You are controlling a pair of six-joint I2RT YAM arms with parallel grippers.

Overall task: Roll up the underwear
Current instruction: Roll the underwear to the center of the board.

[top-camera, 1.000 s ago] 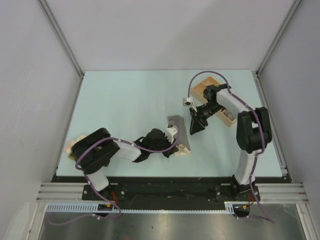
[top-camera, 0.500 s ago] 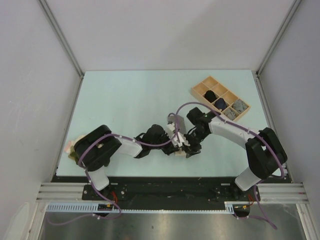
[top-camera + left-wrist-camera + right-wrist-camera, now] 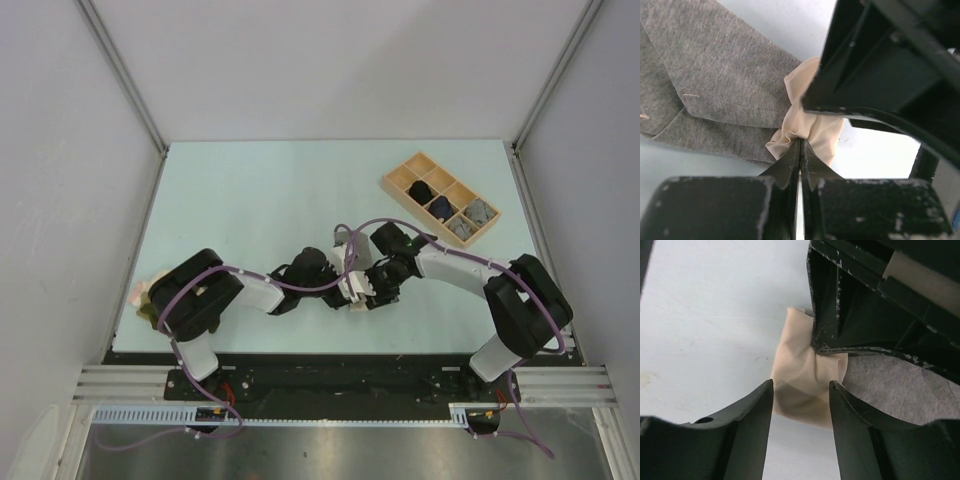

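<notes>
A pale pink-beige underwear (image 3: 815, 125) lies crumpled on the table, partly over a flat grey underwear (image 3: 715, 85). My left gripper (image 3: 800, 143) is shut on a bunched fold of the pink-beige piece. My right gripper (image 3: 801, 385) is open, one finger on each side of the same pink-beige underwear (image 3: 800, 375), with the grey piece (image 3: 895, 390) to its right. From above, the left gripper (image 3: 352, 287) and right gripper (image 3: 376, 294) meet near the table's front middle, and the arms hide most of the cloth.
A light wooden tray (image 3: 392, 182) at the back right holds rolled garments: a dark one (image 3: 421, 190), a navy one (image 3: 441, 207) and two grey ones (image 3: 482, 212). A small pile of cloth (image 3: 145, 297) sits at the table's left edge beside the left arm.
My right arm has moved lower beside the left gripper, and its jaws have opened wider around the pink-beige cloth. The left gripper has stayed shut.
</notes>
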